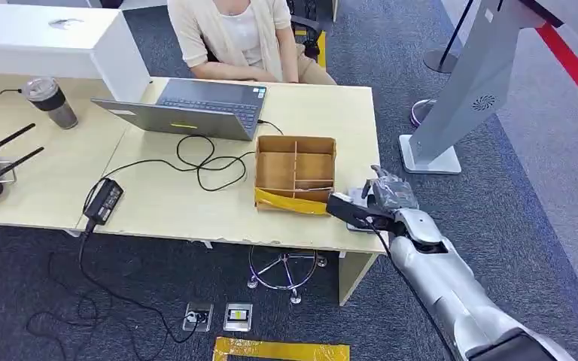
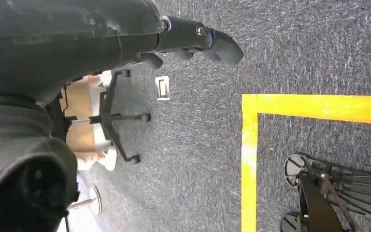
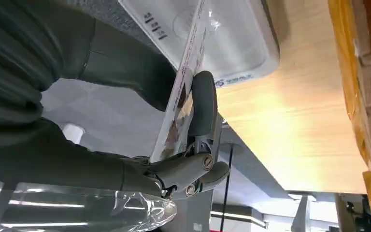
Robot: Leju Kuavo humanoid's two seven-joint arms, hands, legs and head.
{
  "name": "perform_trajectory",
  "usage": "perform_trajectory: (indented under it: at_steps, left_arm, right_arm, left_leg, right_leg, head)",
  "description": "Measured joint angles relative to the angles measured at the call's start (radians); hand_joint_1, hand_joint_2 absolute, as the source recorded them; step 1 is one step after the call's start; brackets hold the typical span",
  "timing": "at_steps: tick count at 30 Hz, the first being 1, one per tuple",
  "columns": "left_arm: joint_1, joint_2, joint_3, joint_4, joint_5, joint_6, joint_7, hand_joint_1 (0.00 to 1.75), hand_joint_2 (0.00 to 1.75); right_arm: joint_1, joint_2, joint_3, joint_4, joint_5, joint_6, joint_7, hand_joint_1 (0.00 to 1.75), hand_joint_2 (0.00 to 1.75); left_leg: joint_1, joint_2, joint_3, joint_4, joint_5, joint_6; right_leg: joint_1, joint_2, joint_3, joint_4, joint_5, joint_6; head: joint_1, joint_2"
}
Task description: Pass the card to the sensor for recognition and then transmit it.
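My right hand [image 1: 380, 201] hovers over the table's front right corner and pinches a printed card [image 3: 182, 92] between thumb and fingers [image 3: 200, 104]. In the right wrist view the card shows edge-on, close above the white sensor [image 3: 232, 43] lying on the light wooden table [image 3: 290, 125]. From the head view a bit of the sensor [image 1: 355, 223] peeks out under the hand. My left hand [image 2: 193, 41] hangs beside my body over the carpet, fingers loosely apart and holding nothing.
A partitioned cardboard box [image 1: 295, 171] with yellow tape stands just left of the right hand. Behind it are an open laptop [image 1: 196, 109] with its cable and adapter [image 1: 104, 201], and a seated person [image 1: 233, 37]. A grey kiosk stand [image 1: 459, 98] rises at the right.
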Motion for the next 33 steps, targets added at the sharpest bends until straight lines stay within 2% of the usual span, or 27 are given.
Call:
perform_trajectory:
  at_steps: [16,33]
  left_arm:
    - [0.000,-0.010,0.000,0.000,-0.003,0.027,0.003,0.00,0.00]
    - [-0.001,-0.014,0.000,0.000,-0.015,0.048,0.015,0.00,0.00]
  right_arm:
    - [0.017,-0.024,-0.001,0.000,-0.039,0.001,-0.014,1.75,1.75]
    - [0.020,-0.043,-0.001,0.000,-0.048,0.006,0.005,1.75,1.75]
  left_leg:
    - [0.000,0.000,0.000,0.000,0.000,0.000]
    - [0.000,0.000,0.000,0.000,0.000,0.000]
  right_leg:
    - [0.000,0.000,0.000,0.000,0.000,0.000]
    - [0.000,0.000,0.000,0.000,0.000,0.000]
  head:
    - [0.000,0.000]
    - [0.000,0.000]
